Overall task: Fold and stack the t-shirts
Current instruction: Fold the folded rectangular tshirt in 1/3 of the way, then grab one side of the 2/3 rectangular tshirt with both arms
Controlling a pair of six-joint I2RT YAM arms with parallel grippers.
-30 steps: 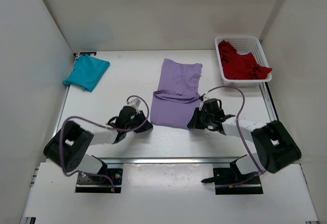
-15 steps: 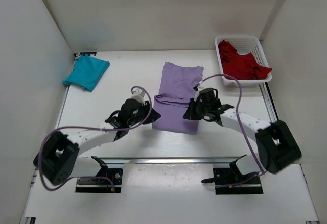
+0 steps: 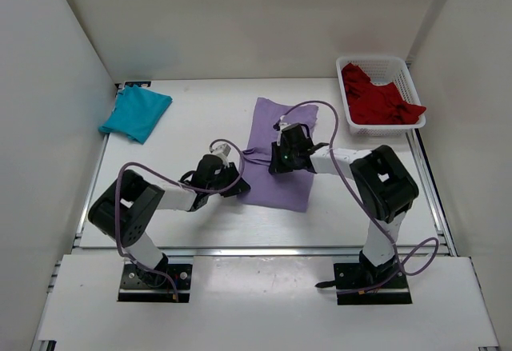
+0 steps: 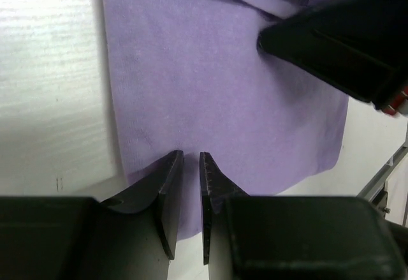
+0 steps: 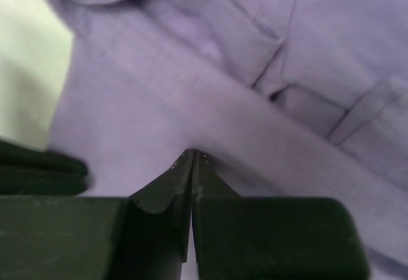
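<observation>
A purple t-shirt (image 3: 282,127) lies partly folded in the middle of the table. It fills the left wrist view (image 4: 223,95) and the right wrist view (image 5: 191,82). My left gripper (image 3: 234,183) is low at the shirt's near left edge. Its jaws (image 4: 191,157) stand a narrow gap apart with nothing between them. My right gripper (image 3: 280,159) is over the shirt's middle, shut, with nothing pinched at its tips (image 5: 193,154). It shows as a dark shape in the left wrist view (image 4: 344,37). A folded teal t-shirt (image 3: 136,113) lies at the far left.
A white basket (image 3: 382,60) at the far right holds crumpled red t-shirts (image 3: 380,103). White walls close in the table on three sides. A metal rail runs along the near edge.
Both grippers have moved from the shirt's near corners inward and away from the bases. The right gripper went left onto the shirt's middle, and the shirt's near part has shifted and creased.
</observation>
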